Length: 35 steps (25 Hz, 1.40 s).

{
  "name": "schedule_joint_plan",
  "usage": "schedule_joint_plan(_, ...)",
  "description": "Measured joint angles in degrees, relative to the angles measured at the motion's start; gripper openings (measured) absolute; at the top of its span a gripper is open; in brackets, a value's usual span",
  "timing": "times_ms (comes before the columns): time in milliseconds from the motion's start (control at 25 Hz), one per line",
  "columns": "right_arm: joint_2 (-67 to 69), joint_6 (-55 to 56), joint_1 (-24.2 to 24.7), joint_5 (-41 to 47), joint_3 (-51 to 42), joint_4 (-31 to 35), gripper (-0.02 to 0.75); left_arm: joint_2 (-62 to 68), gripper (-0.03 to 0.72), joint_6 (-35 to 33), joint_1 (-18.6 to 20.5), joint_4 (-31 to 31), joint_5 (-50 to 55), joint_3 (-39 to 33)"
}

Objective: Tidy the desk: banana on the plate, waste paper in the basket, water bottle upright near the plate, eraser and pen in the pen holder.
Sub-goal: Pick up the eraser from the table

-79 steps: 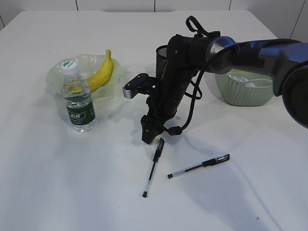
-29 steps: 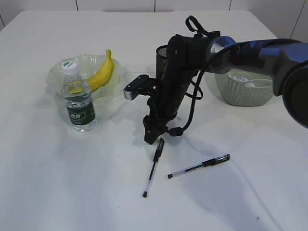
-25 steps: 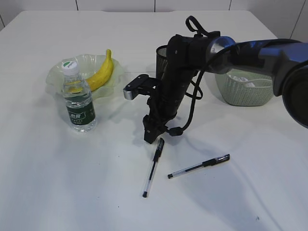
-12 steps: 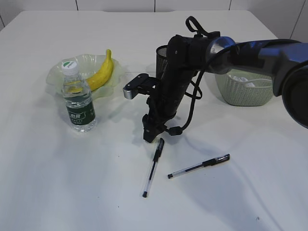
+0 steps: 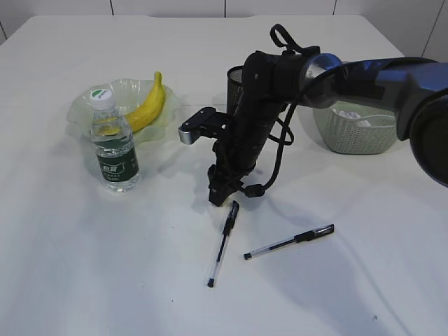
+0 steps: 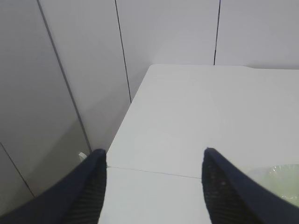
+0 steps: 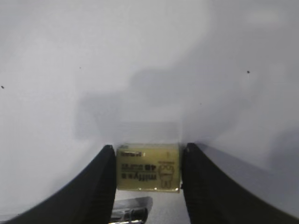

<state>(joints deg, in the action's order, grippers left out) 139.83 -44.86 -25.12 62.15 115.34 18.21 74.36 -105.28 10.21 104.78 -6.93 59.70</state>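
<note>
Right tool [image 7: 147, 170] clamps the eraser [image 7: 148, 167] between both fingers, low over bare counter [image 5: 84, 252]. 2 pens lie just beside it. Left tool [image 6: 152, 186] gapes wide, empty, high above the counter.

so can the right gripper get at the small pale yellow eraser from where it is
Probably yes. In the right wrist view the small pale yellow eraser already sits between the right gripper fingers on the white desk, nothing blocking it.

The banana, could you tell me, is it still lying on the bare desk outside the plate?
No, the banana lies in the pale green plate, its upper tip reaching over the rim, behind the upright water bottle.
</note>
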Motion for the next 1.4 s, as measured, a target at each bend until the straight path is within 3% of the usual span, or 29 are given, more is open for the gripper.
schedule_joint_plan(160, 0.0, 0.0, 0.0, 0.0, 0.0, 0.0, 0.293, 0.0, 0.450, 0.0, 0.0, 0.0, 0.0, 0.0)
schedule_joint_plan(800, 0.0, 0.0, 0.0, 0.1, 0.0, 0.1, 0.239, 0.0, 0.450, 0.0, 0.0, 0.0, 0.0, 0.0)
schedule_joint_plan(1400, 0.0, 0.1, 0.0, 0.2, 0.0, 0.1, 0.230, 0.0, 0.450, 0.0, 0.0, 0.0, 0.0, 0.0)
